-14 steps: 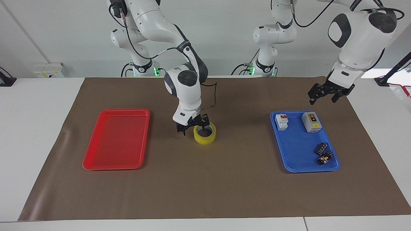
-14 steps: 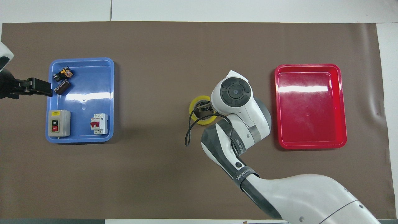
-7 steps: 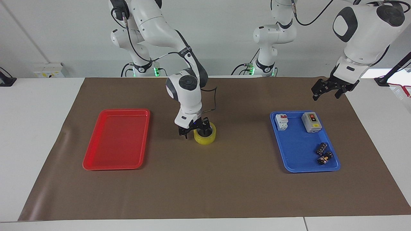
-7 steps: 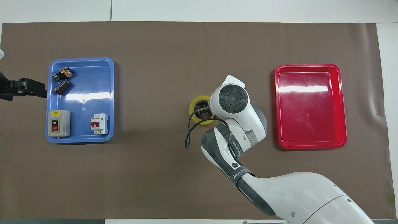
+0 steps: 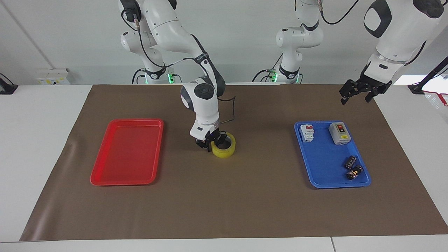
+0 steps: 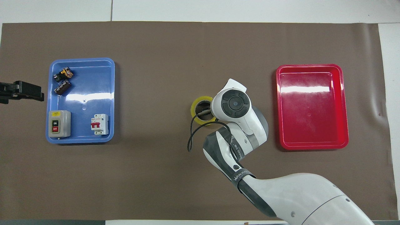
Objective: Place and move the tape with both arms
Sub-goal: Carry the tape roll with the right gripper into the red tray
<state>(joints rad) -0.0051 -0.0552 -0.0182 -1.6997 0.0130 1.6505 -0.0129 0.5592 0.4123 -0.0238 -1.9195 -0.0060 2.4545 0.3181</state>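
The yellow tape (image 5: 225,149) lies flat on the brown mat, midway between the two trays; it also shows in the overhead view (image 6: 195,103). My right gripper (image 5: 211,142) is down on it, one finger inside the ring and one outside, shut on the wall toward the red tray. In the overhead view the right wrist hides most of that gripper (image 6: 204,112). My left gripper (image 5: 356,97) is open and empty, up in the air over the mat's edge beside the blue tray; its tips show in the overhead view (image 6: 39,93).
A red tray (image 5: 127,150) (image 6: 312,106) sits empty toward the right arm's end. A blue tray (image 5: 325,164) (image 6: 84,93) toward the left arm's end holds a grey switch box (image 5: 339,133), a breaker (image 5: 307,133) and small black parts (image 5: 352,168). The lower parts of my own two white arms (image 5: 290,42) stand at the back.
My right gripper has sunk onto the tape and its fingers have narrowed onto the ring's wall. My left gripper has risen and drawn back away from the blue tray.
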